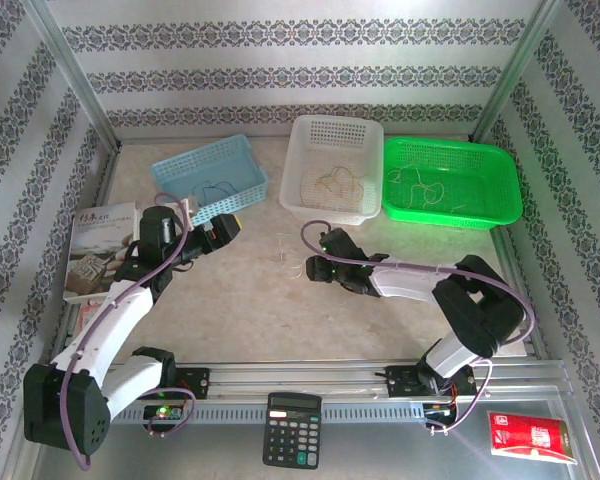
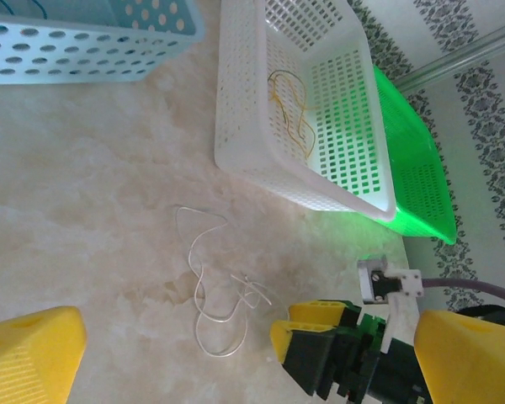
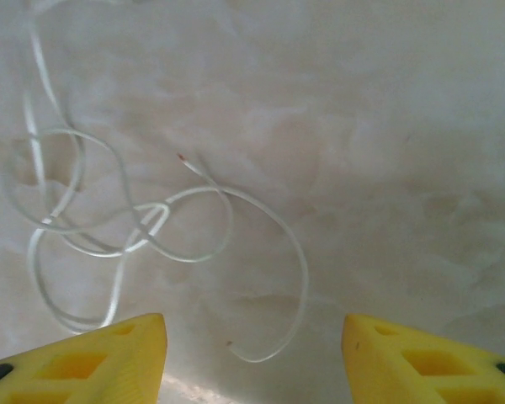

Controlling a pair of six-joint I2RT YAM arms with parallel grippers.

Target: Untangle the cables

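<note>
Here, thin whitish cables curl on marbled tabletop; both jaws gape, empty.

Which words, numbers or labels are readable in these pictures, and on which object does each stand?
No text can be read with certainty.
The book, at the left: dark characters on its cover, too blurred.
The calculator, at the near edge: key markings, too small.
The red packet, near right: white print, too small.
</note>
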